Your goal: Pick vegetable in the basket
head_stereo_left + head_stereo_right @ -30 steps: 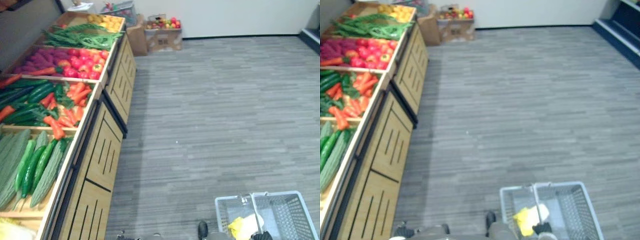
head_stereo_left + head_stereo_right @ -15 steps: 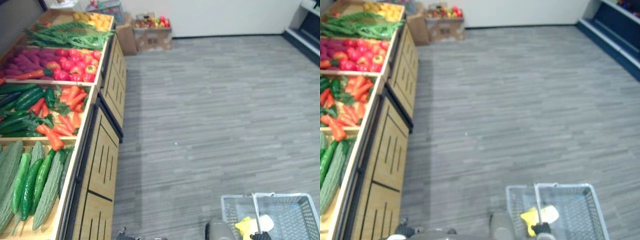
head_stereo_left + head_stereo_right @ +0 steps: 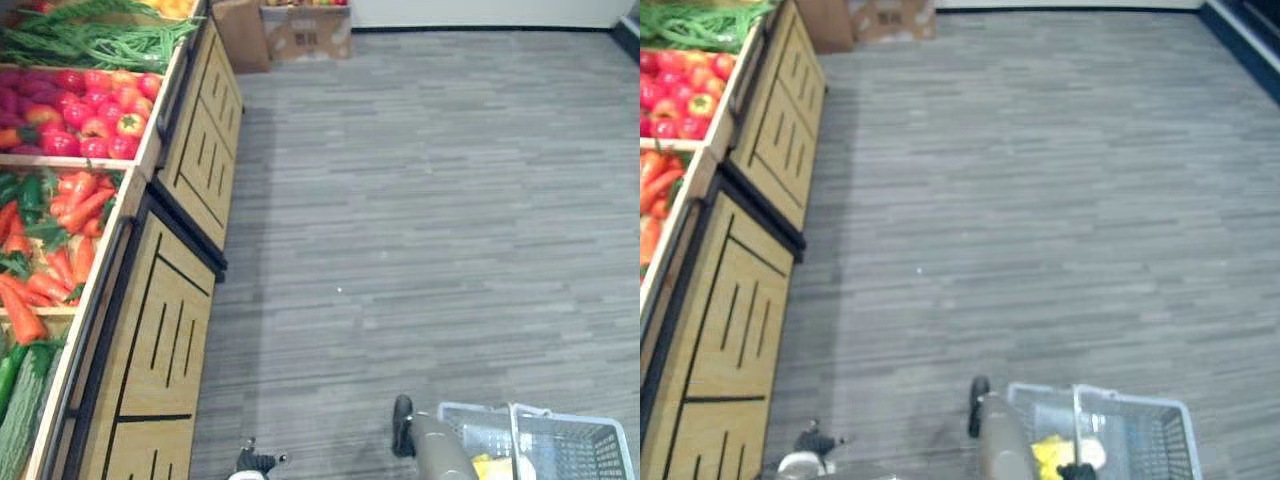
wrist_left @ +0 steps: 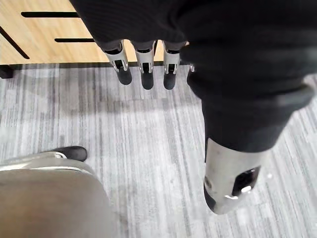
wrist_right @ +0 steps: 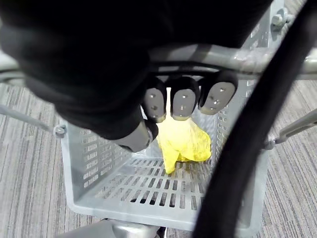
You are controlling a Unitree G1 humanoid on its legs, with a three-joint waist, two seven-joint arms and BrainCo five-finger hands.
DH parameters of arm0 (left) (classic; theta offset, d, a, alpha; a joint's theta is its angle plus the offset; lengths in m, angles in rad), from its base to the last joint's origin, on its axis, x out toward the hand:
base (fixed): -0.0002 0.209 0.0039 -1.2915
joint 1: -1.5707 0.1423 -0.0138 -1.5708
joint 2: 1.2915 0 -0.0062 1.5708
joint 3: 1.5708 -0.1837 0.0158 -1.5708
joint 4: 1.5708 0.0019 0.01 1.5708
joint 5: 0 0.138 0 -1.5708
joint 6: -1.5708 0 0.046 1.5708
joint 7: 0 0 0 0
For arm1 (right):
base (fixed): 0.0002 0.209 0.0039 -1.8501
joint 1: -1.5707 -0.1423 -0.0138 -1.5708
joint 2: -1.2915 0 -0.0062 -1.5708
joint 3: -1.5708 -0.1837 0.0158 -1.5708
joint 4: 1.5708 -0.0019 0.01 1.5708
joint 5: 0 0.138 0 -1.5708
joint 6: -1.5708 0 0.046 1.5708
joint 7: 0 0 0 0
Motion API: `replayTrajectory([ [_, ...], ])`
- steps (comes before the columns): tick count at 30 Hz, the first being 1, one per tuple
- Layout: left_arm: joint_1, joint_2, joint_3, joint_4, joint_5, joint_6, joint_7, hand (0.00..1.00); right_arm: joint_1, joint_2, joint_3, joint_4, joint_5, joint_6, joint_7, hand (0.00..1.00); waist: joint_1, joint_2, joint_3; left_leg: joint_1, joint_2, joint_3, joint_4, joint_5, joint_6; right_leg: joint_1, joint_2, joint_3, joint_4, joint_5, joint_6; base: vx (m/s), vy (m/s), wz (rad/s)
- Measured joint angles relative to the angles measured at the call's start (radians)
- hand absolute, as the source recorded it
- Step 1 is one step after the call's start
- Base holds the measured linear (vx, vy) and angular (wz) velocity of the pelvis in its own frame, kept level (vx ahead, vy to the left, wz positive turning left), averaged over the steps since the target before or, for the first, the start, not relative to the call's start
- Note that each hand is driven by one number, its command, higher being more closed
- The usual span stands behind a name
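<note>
A pale grey slotted basket sits near right, with a bright yellow vegetable inside. The floor is grey, streaked in narrow planks. On the left, the stand is light wood with black slits, holding red tomatoes, orange carrots and green beans.

Grocery shop: wooden stand with bins of tomatoes, carrots and beans; grey basket alongside.
</note>
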Motion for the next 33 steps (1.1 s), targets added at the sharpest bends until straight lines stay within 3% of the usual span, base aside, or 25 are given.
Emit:
replayTrajectory([
  [1,0.000,0.000,0.004,-0.007,-0.003,0.000,0.000,0.00,0.003,0.001,-0.001,-0.002,0.000,0.001,-0.001,1.00,0.000,0.000,0.000,-0.026,0.004,-0.006,0.068,0.033,-0.001,0.026,-0.001,-0.011,-0.007,-0.011,0.000,0.42,-0.264,0.68],
  [2,0.000,-0.002,0.017,-0.022,-0.003,0.001,0.000,0.00,0.011,0.001,0.003,-0.011,0.001,0.001,-0.002,1.00,0.000,-0.007,0.003,-0.096,0.018,0.000,0.227,0.113,0.003,0.084,-0.005,-0.031,-0.034,-0.034,-0.001,0.30,-0.186,0.43],
  [3,0.002,-0.003,0.016,-0.024,-0.004,0.000,0.000,0.00,0.013,0.001,0.003,-0.014,0.002,0.000,-0.002,1.00,0.003,-0.016,0.009,-0.128,0.029,0.003,0.313,0.123,-0.004,0.112,-0.006,-0.040,-0.055,-0.040,-0.005,0.39,-0.214,0.41],
  [4,0.003,-0.002,0.018,-0.033,-0.006,-0.001,0.000,0.00,0.009,0.002,0.006,-0.018,0.002,0.001,-0.005,1.00,0.008,-0.013,0.009,-0.200,0.035,0.012,0.468,0.076,-0.023,0.171,-0.002,-0.048,-0.088,-0.044,-0.011,0.35,-0.157,0.23],
  [5,0.003,-0.001,0.017,-0.041,-0.020,-0.002,0.000,0.00,0.008,0.000,0.021,-0.041,0.001,0.002,-0.009,1.00,0.011,-0.015,0.010,-0.257,0.020,0.029,0.564,0.022,-0.017,0.224,-0.002,-0.051,-0.128,-0.050,-0.008,0.32,-0.132,0.16],
  [7,0.004,-0.005,0.014,-0.056,-0.041,-0.002,0.001,0.00,-0.009,-0.002,0.028,-0.048,0.000,-0.003,-0.011,1.00,0.023,-0.016,0.010,-0.349,-0.009,0.082,0.598,-0.062,-0.009,0.294,-0.003,-0.062,-0.177,-0.049,-0.007,0.23,-0.027,0.09],
  [10,0.003,-0.002,0.013,-0.064,-0.042,-0.003,0.002,0.00,-0.030,0.002,0.031,-0.057,0.000,-0.005,-0.011,1.00,0.049,-0.023,0.013,-0.424,-0.025,0.182,0.469,-0.099,0.024,0.357,-0.009,-0.079,-0.230,-0.047,0.008,0.18,0.050,0.12],
  [11,0.004,-0.001,0.012,-0.064,-0.042,-0.003,0.006,0.00,-0.031,0.002,0.031,-0.066,0.000,-0.006,-0.013,1.00,0.059,-0.029,0.011,-0.424,-0.041,0.227,0.323,-0.097,0.043,0.381,-0.020,-0.088,-0.252,-0.051,0.028,0.21,0.128,0.29],
  [12,0.010,0.000,0.006,-0.064,-0.041,-0.002,0.011,0.00,-0.031,0.001,0.035,-0.077,0.000,-0.008,-0.017,1.00,0.059,-0.031,0.010,-0.422,-0.063,0.248,0.145,-0.074,0.074,0.413,-0.033,-0.106,-0.274,-0.059,0.049,0.28,0.176,0.35],
  [13,0.014,0.000,0.005,-0.064,-0.041,-0.002,0.016,0.00,-0.030,-0.001,0.042,-0.081,0.000,-0.009,-0.021,1.00,0.058,-0.031,0.010,-0.419,-0.071,0.255,0.063,-0.055,0.083,0.427,-0.038,-0.115,-0.283,-0.066,0.056,0.31,0.225,0.44],
  [15,0.026,-0.001,0.007,-0.064,-0.041,-0.001,0.027,0.00,-0.028,0.000,0.067,-0.088,0.001,-0.009,-0.028,1.00,0.064,-0.036,0.008,-0.426,-0.078,0.307,-0.124,0.068,0.094,0.468,-0.068,-0.141,-0.296,-0.090,0.102,0.36,0.286,0.39],
  [16,0.033,-0.002,0.008,-0.064,-0.041,-0.001,0.028,0.00,-0.025,0.001,0.081,-0.088,0.001,-0.009,-0.029,1.00,0.067,-0.043,0.004,-0.422,-0.083,0.332,-0.124,0.106,0.101,0.479,-0.078,-0.142,-0.295,-0.096,0.109,0.32,0.229,0.30],
  [17,0.039,-0.002,0.013,-0.064,-0.041,-0.001,0.029,0.00,-0.023,0.000,0.099,-0.088,0.001,-0.008,-0.028,1.00,0.070,-0.044,-0.014,-0.421,-0.097,0.354,-0.124,0.142,0.142,0.486,-0.094,-0.141,-0.300,-0.099,0.111,0.45,0.237,0.31],
  [18,0.039,0.010,0.016,-0.064,-0.040,-0.001,0.031,0.00,-0.033,0.018,0.111,-0.083,0.000,-0.009,-0.024,1.00,0.073,-0.074,-0.022,-0.426,-0.132,0.357,-0.105,0.108,0.188,0.483,-0.119,-0.116,-0.297,-0.069,0.104,0.54,0.284,0.32],
  [20,0.038,0.018,0.016,-0.054,-0.040,0.000,0.033,0.00,-0.041,0.042,0.113,-0.082,0.000,-0.011,-0.018,1.00,0.085,-0.091,-0.031,-0.426,-0.141,0.357,-0.055,0.080,0.214,0.491,-0.137,-0.065,-0.288,-0.011,0.104,0.50,0.275,0.21],
  [22,0.051,0.038,0.011,-0.052,-0.040,0.001,0.033,0.00,-0.043,0.057,0.120,-0.073,0.000,-0.019,-0.009,1.00,0.084,-0.119,-0.061,-0.400,-0.172,0.348,-0.037,0.029,0.227,0.460,-0.166,-0.005,-0.175,0.043,0.159,0.39,0.218,0.20],
  [24,0.056,0.044,-0.013,-0.034,-0.041,0.002,0.031,0.00,-0.053,0.057,0.122,-0.074,0.002,-0.052,0.000,1.00,0.078,-0.125,-0.063,-0.332,-0.200,0.336,-0.068,-0.021,0.224,0.345,-0.212,0.065,0.129,0.108,0.175,0.39,0.242,0.14],
  [25,0.075,0.059,-0.043,-0.021,-0.041,0.005,0.023,0.00,-0.072,0.057,0.145,-0.076,0.002,-0.073,0.000,1.00,0.058,-0.124,-0.058,-0.249,-0.220,0.339,-0.108,-0.048,0.212,0.240,-0.247,0.115,0.399,0.215,0.179,0.31,0.199,0.13],
  [26,0.083,0.065,-0.056,-0.018,-0.041,0.008,0.020,0.00,-0.077,0.055,0.154,-0.090,0.001,-0.082,0.000,1.00,0.053,-0.122,-0.058,-0.218,-0.227,0.337,-0.115,-0.056,0.210,0.203,-0.256,0.118,0.497,0.212,0.179,0.33,0.176,0.14],
  [27,0.093,0.071,-0.080,-0.015,-0.040,0.010,0.018,0.00,-0.078,0.044,0.183,-0.107,-0.003,-0.091,0.003,1.00,0.050,-0.123,-0.059,-0.150,-0.235,0.330,-0.136,-0.068,0.211,0.151,-0.265,0.103,0.632,0.192,0.155,0.29,0.118,0.14],
  [28,0.094,0.073,-0.087,-0.015,-0.039,0.010,0.017,0.00,-0.078,0.042,0.190,-0.111,-0.011,-0.097,0.003,1.00,0.052,-0.122,-0.058,-0.120,-0.239,0.324,-0.147,-0.073,0.210,0.132,-0.263,0.084,0.669,0.171,0.139,0.42,0.127,0.22],
  [29,0.093,0.074,-0.091,-0.015,-0.039,0.009,0.017,0.00,-0.087,0.044,0.190,-0.113,-0.012,-0.111,0.003,1.00,0.054,-0.121,-0.058,-0.072,-0.245,0.312,-0.170,-0.079,0.206,0.091,-0.251,0.050,0.692,0.094,0.134,0.34,0.068,0.36],
  [31,0.088,0.072,-0.086,-0.015,-0.042,0.009,0.017,0.00,-0.104,0.050,0.171,-0.112,-0.008,-0.115,0.006,1.00,0.047,-0.116,-0.057,-0.027,-0.249,0.272,-0.197,-0.080,0.203,0.038,-0.221,-0.020,0.569,-0.005,0.122,0.37,-0.002,0.62],
  [32,0.087,0.069,-0.078,-0.014,-0.042,0.010,0.017,0.00,-0.113,0.055,0.155,-0.110,-0.007,-0.115,0.010,1.00,0.042,-0.115,-0.054,-0.017,-0.250,0.252,-0.198,-0.083,0.198,0.026,-0.212,-0.043,0.486,-0.016,0.104,0.47,-0.131,0.90],
  [33,0.087,0.048,-0.040,-0.015,-0.043,0.011,0.016,0.00,-0.118,0.061,0.122,-0.110,0.000,-0.111,0.017,1.00,0.042,-0.104,-0.046,0.005,-0.240,0.216,-0.199,-0.096,0.178,0.021,-0.183,-0.051,0.278,-0.018,0.097,0.46,-0.210,0.90],
])
